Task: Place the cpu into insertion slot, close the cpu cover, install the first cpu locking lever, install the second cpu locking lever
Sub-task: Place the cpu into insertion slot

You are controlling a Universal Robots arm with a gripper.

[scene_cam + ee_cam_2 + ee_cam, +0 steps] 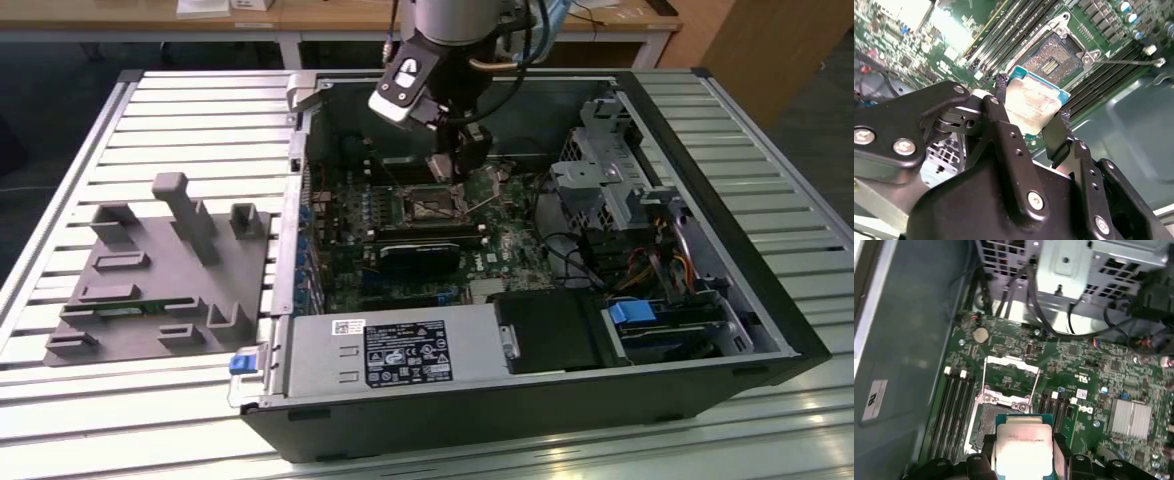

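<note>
My gripper [1033, 100] is shut on the cpu [1035, 106], a flat square chip with a dull silvery-tan top, its edges pinched between two black fingers [1000, 85]. In the first wrist view the cpu [1023, 446] hangs just above one edge of the insertion slot [982, 426], apart from it. The dark, silver-rimmed insertion slot [1053, 59] lies bare on the green board. The cpu cover [1009, 360] is swung open, away from the socket. A thin wire locking lever [1134, 62] stands loose beside the slot. In the exterior view the gripper [454, 168] hovers inside the case over the slot [434, 202].
Long black memory slots [954, 410] flank the socket. A silver drive cage [603, 172] and cables crowd the exterior view's right. A power supply [387, 355] fills the case's near side. A grey fixture plate [160, 280] lies outside the case on the slatted table.
</note>
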